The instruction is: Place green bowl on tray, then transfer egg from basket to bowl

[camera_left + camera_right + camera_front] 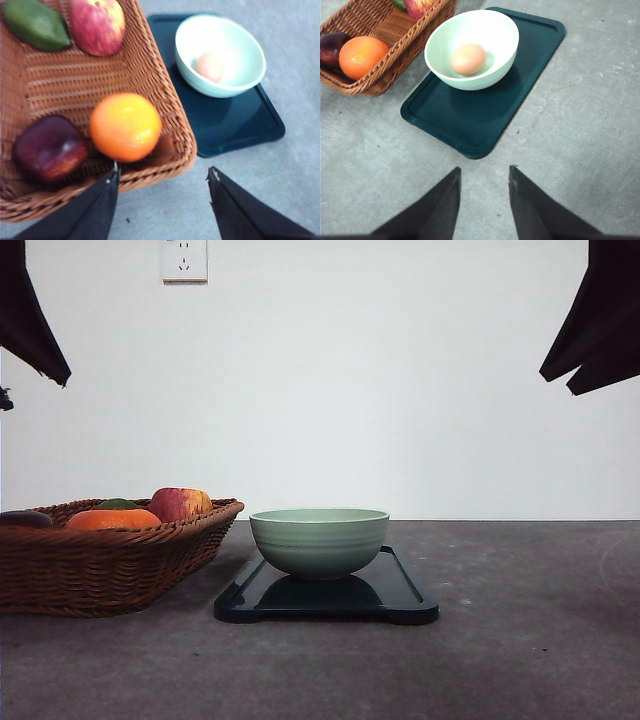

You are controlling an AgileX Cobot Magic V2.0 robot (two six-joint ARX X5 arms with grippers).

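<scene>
The pale green bowl stands upright on the dark tray at the table's middle. A beige egg lies inside the bowl; the left wrist view shows the same egg. The brown wicker basket sits just left of the tray, close to the tray's edge. My left gripper hovers open above the basket's near corner, holding nothing. My right gripper is open and empty over bare table in front of the tray.
The basket holds an orange, a red apple, a dark red fruit and a green fruit. Dark arm parts hang in the front view's upper corners. Grey table stretches right of the tray.
</scene>
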